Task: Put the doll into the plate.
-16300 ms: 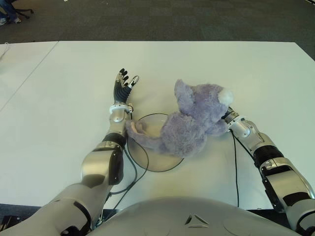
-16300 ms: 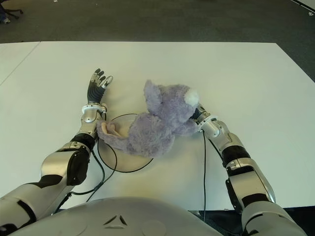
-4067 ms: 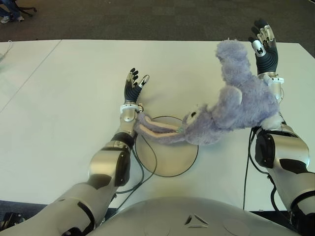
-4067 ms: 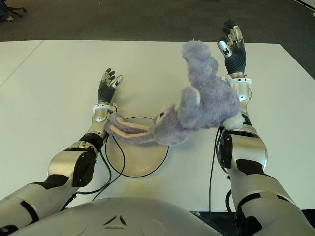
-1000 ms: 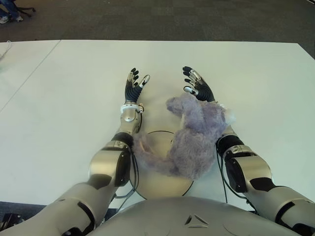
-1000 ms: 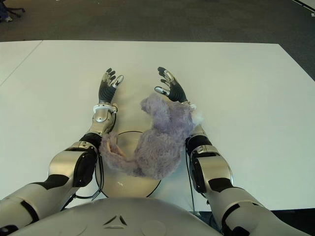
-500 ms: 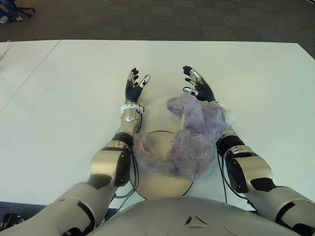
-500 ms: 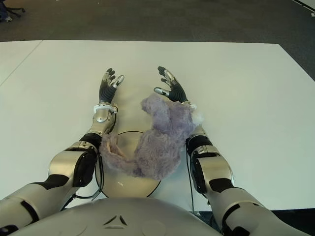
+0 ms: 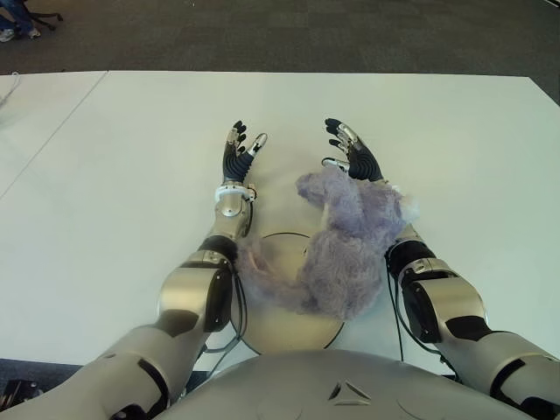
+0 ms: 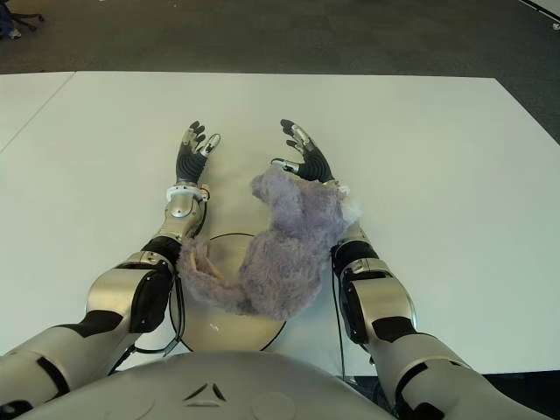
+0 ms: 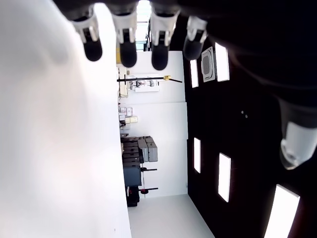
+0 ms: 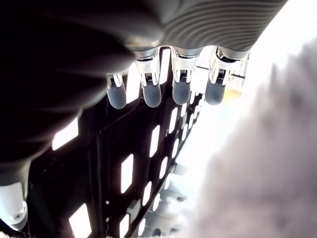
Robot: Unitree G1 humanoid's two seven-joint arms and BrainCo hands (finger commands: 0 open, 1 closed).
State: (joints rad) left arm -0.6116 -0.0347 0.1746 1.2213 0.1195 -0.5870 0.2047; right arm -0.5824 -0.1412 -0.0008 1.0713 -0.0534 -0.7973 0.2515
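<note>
Doll [image 9: 339,254] and plate [image 9: 284,325] overlap: the purple plush lies slumped across the plate's far right part, its lower body and a pale pinkish limb resting on the plate while its head end reaches past the rim onto the white table [image 9: 114,175], towards the right hand. Its right flank appears to lean on the right forearm, which may be why it sits bunched up rather than flat. The fur is long and shaggy, lavender-grey, with a small white tuft near the right wrist; it looks soft and floppy, so I judge it would sag wherever it is not supported.

The right hand [image 9: 352,154] shows just beyond the doll's head, palm facing inward, fingers [image 12: 151,94] spread and straight with nothing between them, so it has no hold on the toy; fur fills one side of its wrist view. The left hand [image 9: 238,153] shows past the plate, beyond its far rim, also with fingers [image 11: 127,49] extended and holding nothing.

With both hands empty and much of the doll still off the plate, the placing does not look done yet.
</note>
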